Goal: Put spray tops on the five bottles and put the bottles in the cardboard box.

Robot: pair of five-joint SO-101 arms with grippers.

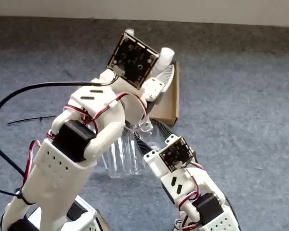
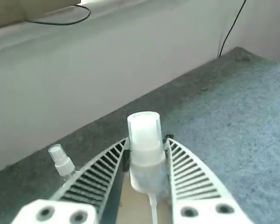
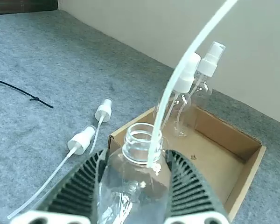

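Left gripper [image 2: 147,144] closed on spray top [image 2: 143,128]; right gripper [image 3: 137,158] closed round open bottle [image 3: 130,196]. Tube [image 3: 177,84] tip at bottle mouth, just above right jaws: lower straight, bottle steady.

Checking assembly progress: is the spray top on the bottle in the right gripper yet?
Off: bottle neck is open; only the tube of the spray top reaches it.

Two bottles [image 3: 181,116] in box [image 3: 214,144] — spray tops [image 3: 81,139] beside
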